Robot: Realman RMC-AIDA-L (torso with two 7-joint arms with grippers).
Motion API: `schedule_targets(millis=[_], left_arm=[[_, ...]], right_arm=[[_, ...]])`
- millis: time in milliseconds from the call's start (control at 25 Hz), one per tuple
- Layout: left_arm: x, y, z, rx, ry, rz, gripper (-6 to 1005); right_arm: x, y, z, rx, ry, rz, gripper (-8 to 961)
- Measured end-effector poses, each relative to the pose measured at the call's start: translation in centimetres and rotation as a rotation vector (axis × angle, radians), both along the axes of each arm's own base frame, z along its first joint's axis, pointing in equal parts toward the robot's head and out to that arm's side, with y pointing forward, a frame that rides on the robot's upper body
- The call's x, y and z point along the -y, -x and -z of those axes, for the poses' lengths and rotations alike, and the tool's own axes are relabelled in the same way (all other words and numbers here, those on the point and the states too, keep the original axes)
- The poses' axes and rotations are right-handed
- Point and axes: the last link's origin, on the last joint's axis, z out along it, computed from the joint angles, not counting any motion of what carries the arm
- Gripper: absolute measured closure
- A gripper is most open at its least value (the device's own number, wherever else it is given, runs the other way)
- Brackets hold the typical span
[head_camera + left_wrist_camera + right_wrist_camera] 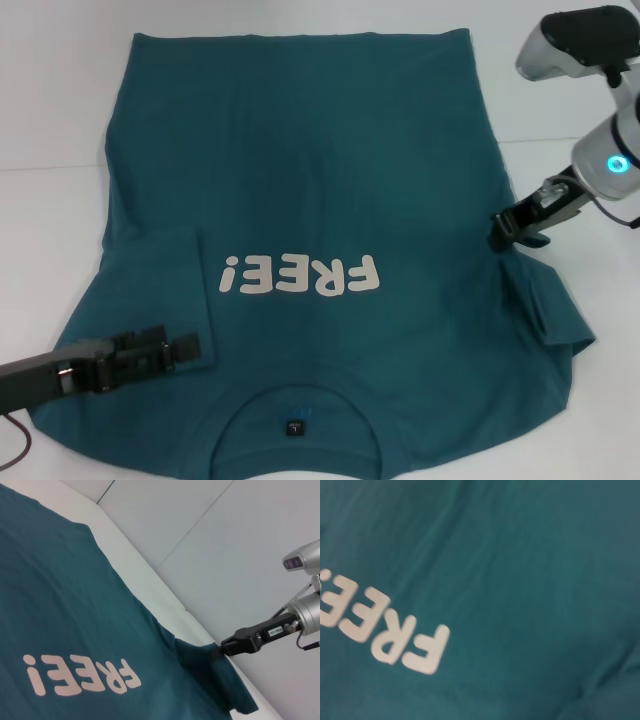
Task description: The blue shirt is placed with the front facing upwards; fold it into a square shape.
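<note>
A white tabletop (50, 200) carries the large dark teal-blue cotton short-sleeved shirt (320, 180), which lies spread flat, front up, and covers most of the surface. Its hem is at the far edge and its collar nearest the robot. The shirt's left sleeve (150, 285) is folded inward over the body, its edge ending just beside the lettering; the right sleeve (555, 310) lies outward with some creases.

The right arm's silver and white links (600, 110) hang over the table beyond the shirt's right edge. The right gripper (503, 230) is at that edge, by the seam above the right sleeve, its black tips at the cloth; in the left wrist view the right gripper (220, 651) meets a raised tuck of fabric there, and the jaws have closed on it.

The left gripper (180, 350) hovers over the folded left sleeve, close to the collar; its jaw gap cannot be told.

White "FREE!" lettering (300, 274) crosses the chest, and a small dark neck label (295, 428) sits inside the collar.
</note>
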Motion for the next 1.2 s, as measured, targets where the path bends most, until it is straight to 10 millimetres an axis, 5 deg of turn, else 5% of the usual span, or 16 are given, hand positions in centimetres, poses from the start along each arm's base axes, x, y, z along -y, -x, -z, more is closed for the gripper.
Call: schedule_targets(millis=[640, 1200], left_arm=[[-0.4, 0.2, -0.2, -0.007, -0.023, -0.019, 42], [-0.5, 0.4, -0.1, -0.011, -0.029, -0.035, 41]], right_arm=[[-2.6, 0.6, -1.1, -0.05, -0.204, 0.064, 933], [-2.4, 0.8, 1.3, 0.03, -0.124, -0.001, 932]])
